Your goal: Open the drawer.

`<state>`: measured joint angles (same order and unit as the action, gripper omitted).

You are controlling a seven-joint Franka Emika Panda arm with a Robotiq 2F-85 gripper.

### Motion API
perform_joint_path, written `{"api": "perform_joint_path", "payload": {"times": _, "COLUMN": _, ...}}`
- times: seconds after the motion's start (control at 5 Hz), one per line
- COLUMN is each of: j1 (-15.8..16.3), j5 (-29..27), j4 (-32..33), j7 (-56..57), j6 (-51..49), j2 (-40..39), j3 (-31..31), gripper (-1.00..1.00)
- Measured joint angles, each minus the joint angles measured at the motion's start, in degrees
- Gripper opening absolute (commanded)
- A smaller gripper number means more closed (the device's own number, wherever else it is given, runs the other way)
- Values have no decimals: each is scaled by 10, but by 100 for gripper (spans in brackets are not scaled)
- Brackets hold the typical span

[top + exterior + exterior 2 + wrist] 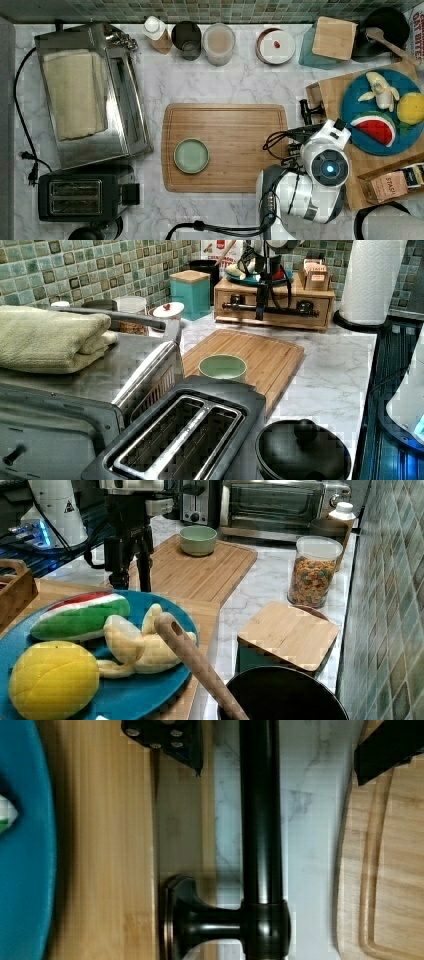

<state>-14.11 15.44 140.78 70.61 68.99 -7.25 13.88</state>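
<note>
While the gripper (277,750) straddles the black handle (260,820), its fingers (170,737) stand spread, one on each side of the bar, not touching it, so nothing is gripped yet. That placement looks like a pre-grasp: close on the bar, then pull. The drawer (272,307) sits right under the gripper, flush in the bamboo box (325,315), still shut as far as I can judge. On the box top beside the gripper, a blue plate (350,107) carries watermelon (375,127), banana (380,90) and a yellow fruit (411,107). On the other side, the cutting board (235,145) lies just beside the handle and holds a green bowl (191,155); nothing visible in it. Pull path runs over the board edge, so clearance could be tight.
</note>
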Motion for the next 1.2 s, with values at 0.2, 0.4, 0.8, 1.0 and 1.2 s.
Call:
{"api": "perform_joint_path", "payload": {"times": 0.2, "j1": 0, "j5": 0, "j4": 12, "j7": 0, "j6": 12, "j2": 3, "j3": 0, "gripper": 100}}
{"api": "perform_joint_path", "payload": {"times": 0.4, "j1": 0, "j5": -13, "j4": 20, "j7": 0, "j6": 29, "j2": 2, "j3": -3, "gripper": 100}}
{"api": "perform_joint_path", "payload": {"times": 0.8, "j1": 2, "j5": -68, "j4": 25, "j7": 0, "j6": 40, "j2": -3, "j3": -4, "gripper": 100}}
{"api": "perform_joint_path", "payload": {"times": 1.0, "j1": 2, "j5": -65, "j4": 25, "j7": 0, "j6": 40, "j2": -4, "j3": -4, "gripper": 100}}
{"api": "perform_joint_path", "payload": {"times": 1.2, "j1": 2, "j5": -65, "j4": 22, "j7": 0, "j6": 18, "j2": -12, "j3": -4, "gripper": 100}}
